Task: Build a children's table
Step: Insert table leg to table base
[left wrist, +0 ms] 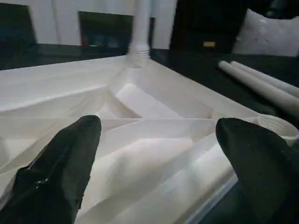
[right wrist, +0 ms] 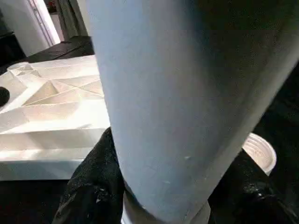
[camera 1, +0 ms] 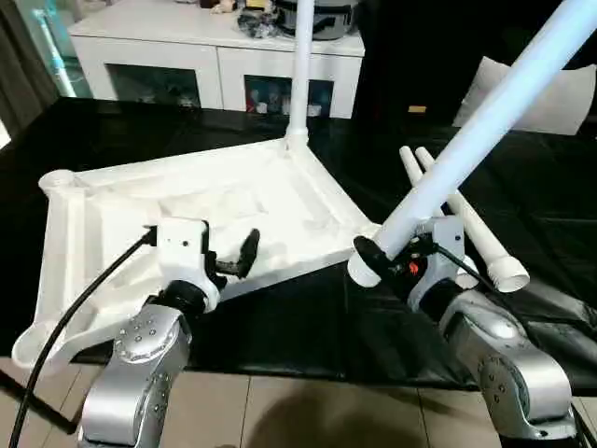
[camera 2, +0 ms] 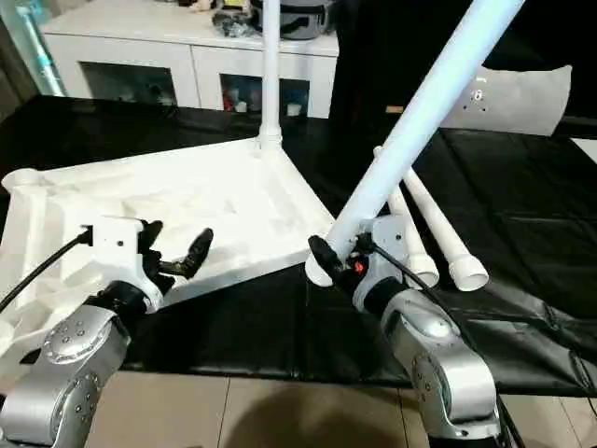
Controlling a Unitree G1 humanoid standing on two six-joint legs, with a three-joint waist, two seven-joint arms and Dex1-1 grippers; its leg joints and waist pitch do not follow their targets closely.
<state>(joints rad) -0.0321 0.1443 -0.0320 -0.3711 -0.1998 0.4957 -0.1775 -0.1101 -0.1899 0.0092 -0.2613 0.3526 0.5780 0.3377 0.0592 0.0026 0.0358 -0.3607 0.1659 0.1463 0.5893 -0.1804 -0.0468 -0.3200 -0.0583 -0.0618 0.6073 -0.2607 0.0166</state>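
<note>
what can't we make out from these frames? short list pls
- Top end of the held leg: cut off by the head views' upper edge.
- Upper part of the fitted leg: also leaves the top edge.
- Held leg's thick end versus the near corner socket: the right gripper and the leg itself cover the spot.
- Left side of the tabletop: cropped in the right eye view.
- Items on the cabinet: too small.
</note>
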